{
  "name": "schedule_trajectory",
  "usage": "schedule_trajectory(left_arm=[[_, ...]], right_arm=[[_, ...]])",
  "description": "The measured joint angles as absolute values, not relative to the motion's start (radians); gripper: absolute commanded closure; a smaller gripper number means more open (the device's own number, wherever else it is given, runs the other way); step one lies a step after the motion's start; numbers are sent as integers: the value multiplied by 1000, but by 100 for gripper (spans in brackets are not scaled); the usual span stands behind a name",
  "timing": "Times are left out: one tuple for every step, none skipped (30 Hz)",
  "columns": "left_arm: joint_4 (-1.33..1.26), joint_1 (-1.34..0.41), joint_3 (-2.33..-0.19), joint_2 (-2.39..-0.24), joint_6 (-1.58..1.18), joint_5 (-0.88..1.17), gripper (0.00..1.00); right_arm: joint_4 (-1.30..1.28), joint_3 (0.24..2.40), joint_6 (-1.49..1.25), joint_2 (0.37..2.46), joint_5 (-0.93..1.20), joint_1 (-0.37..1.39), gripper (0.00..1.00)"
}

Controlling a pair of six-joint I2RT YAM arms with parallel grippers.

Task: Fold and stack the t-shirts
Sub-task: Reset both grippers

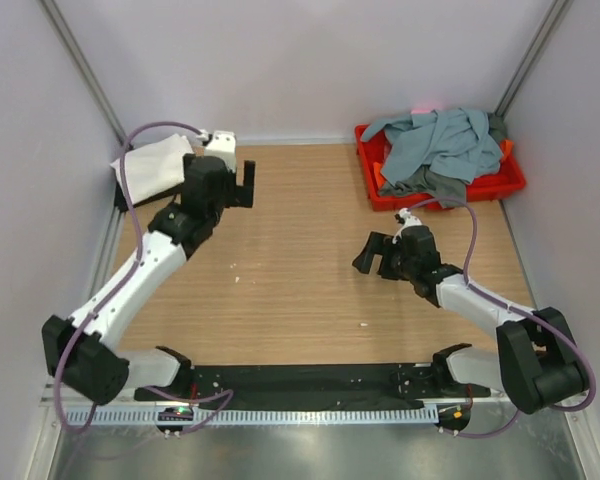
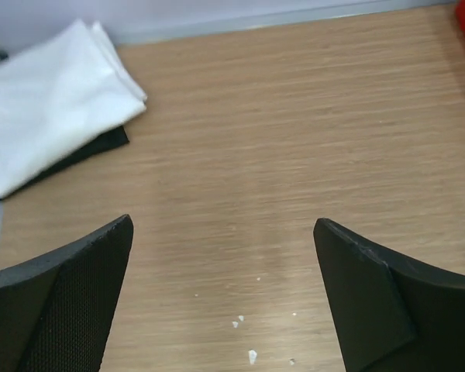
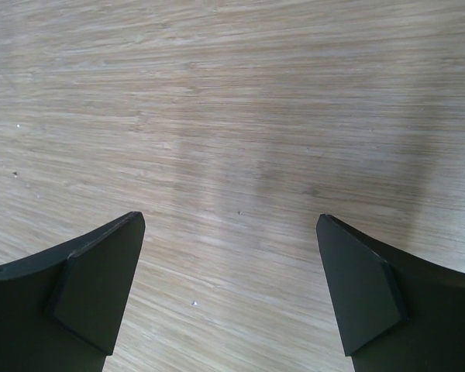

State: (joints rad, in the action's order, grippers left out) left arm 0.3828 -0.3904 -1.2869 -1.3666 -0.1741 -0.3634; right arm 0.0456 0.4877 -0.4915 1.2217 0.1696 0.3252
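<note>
The white t-shirt (image 2: 54,101) lies folded in the far left corner, on what looks like the black t-shirt (image 2: 93,149). The grey-blue shirt (image 1: 440,140) and the dark grey shirt (image 1: 445,185) are heaped in the red tray (image 1: 510,183) at the far right corner. The left gripper (image 2: 221,229) and the right gripper (image 3: 231,221) hang spread wide over bare wood, grasping nothing.
</note>
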Motion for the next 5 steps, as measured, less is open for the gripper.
schedule_trajectory(left_arm=[[327, -446, -1221, -1305, -118, -384, 0], [281, -486, -1171, -1257, -64, -399, 0], [242, -513, -1137, -1225, -19, -409, 0], [217, -525, -1120, -1210, 8, -416, 0], [194, -533, -1111, -1200, 27, -427, 0]], right_arm=[[47, 488, -491, 1217, 169, 325, 0], [50, 488, -491, 1216, 170, 325, 0], [52, 487, -491, 1216, 170, 325, 0], [54, 484, -491, 1213, 169, 325, 0], [53, 477, -491, 1203, 168, 325, 0]])
